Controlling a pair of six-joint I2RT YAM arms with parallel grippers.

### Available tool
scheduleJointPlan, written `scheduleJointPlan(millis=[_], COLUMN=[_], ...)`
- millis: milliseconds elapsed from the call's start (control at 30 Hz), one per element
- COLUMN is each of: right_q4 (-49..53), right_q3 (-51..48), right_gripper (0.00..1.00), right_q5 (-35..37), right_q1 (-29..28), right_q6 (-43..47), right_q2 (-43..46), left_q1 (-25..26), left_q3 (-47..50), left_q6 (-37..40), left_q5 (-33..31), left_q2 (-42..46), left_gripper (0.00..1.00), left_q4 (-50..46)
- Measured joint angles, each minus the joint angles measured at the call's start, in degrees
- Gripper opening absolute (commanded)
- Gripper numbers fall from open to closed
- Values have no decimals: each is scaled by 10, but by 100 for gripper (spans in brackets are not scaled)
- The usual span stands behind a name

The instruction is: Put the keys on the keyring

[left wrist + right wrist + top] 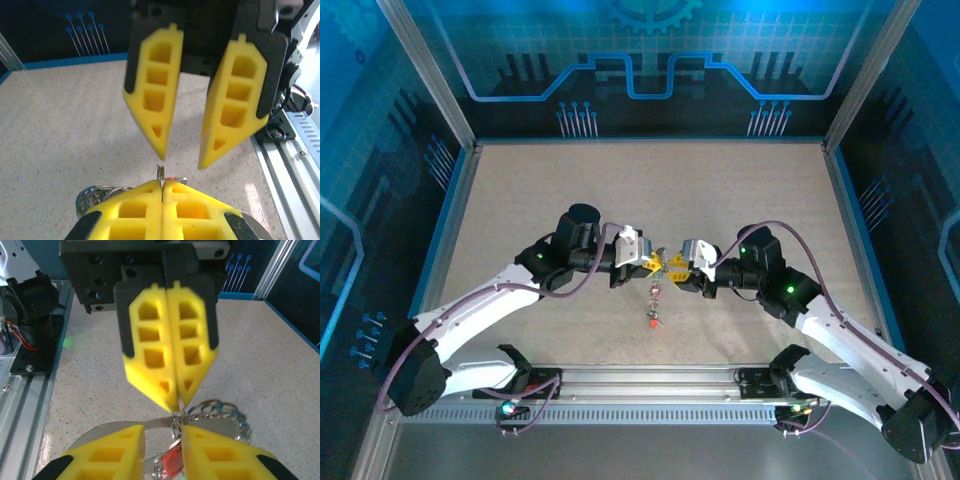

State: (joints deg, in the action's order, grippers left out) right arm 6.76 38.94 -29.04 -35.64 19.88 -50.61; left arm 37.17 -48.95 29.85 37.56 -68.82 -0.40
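The left gripper [162,192] and right gripper [182,159] are yellow, the key [172,462] red, the table [60,140] speckled beige.

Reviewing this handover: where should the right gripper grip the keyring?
Probably the bare band of the keyring beside the shut left gripper, from the side facing it, jaws astride the thin edge; the red key and small rings crowd the other stretch.

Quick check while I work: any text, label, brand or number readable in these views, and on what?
None readable.
The back wall bears only a gear and circuit-line graphic, no letters.
The yellow fingers, the keyring and the keys show no legible marking; any stamp on them is too small to tell.
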Motion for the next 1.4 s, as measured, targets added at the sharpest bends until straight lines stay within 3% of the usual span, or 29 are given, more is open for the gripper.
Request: scheduleJointPlan(millis=[267,700,1067,1400], right_q4=[-24,-73,-73,-63], right_q3=[-15,-52,-37,-21], right_gripper=[28,33,0,1], right_q5=[0,-1,-24,-43], right_q1=[14,16,19,20], right_q6=[-15,-23,-8,-7], right_q2=[5,71,32,3], left_q1=[-8,-8,-8,-4], left_q3=[34,46,54,79], left_q6=[-79,-90,-90,-119], left_q5=[55,80,95,94], left_q2=[0,2,3,1], left_gripper=[0,0,0,0], left_q4=[129,164,188,252])
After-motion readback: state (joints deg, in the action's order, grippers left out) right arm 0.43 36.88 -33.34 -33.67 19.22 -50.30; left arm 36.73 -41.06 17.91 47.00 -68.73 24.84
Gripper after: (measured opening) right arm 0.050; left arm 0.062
